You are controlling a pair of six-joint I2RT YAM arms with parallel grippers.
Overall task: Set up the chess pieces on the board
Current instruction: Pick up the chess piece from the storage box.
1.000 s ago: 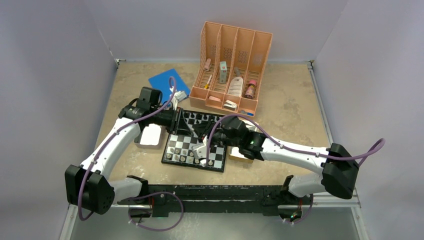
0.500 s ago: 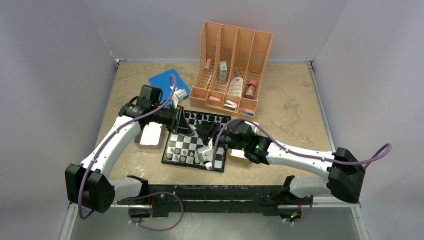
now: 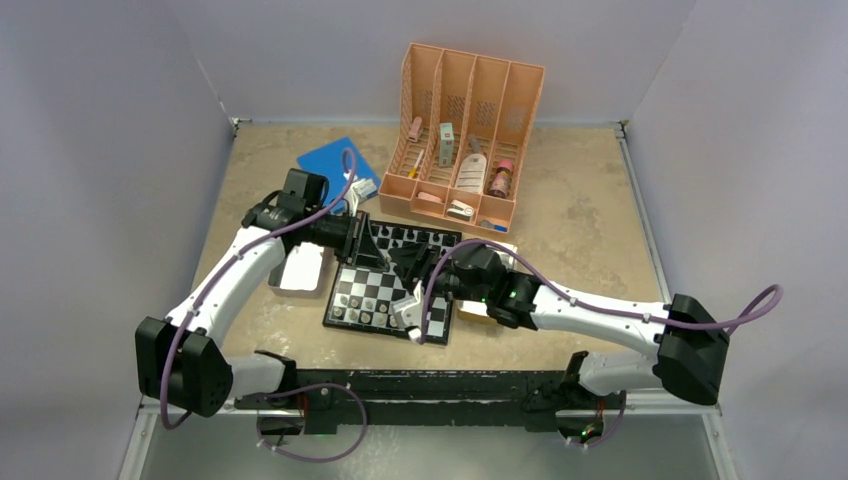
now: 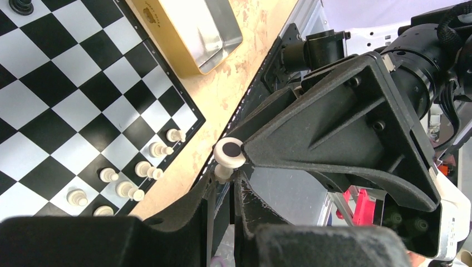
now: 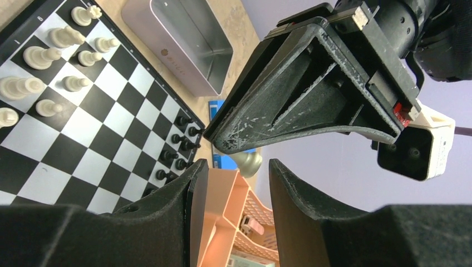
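The board (image 3: pixel 362 292) lies mid-table. Pale chess pieces (image 3: pixel 350 314) stand along its near edge and black ones (image 3: pixel 400 237) along its far edge. Both grippers meet above the board. My left gripper (image 3: pixel 385 255) is shut on the stem of a pale chess piece (image 4: pixel 229 153), whose round base faces the left wrist camera. My right gripper (image 3: pixel 408 268) is open, and the same pale piece (image 5: pixel 248 162) hangs in the gap between its fingers (image 5: pixel 195 183) without touching them. More pale pieces (image 4: pixel 139 169) show on the board (image 4: pixel 67 94) in the left wrist view.
A peach organizer (image 3: pixel 465 130) with bottles stands behind the board, and a blue book (image 3: pixel 335 165) lies at the back left. A silver tray (image 3: pixel 300 270) sits left of the board. A gold tray (image 3: pixel 480 312) sits right of it, partly under the right arm.
My right gripper's jaws have spread apart off the pale piece, and the right arm has shifted slightly. The left gripper has stayed shut on the piece in the same place.
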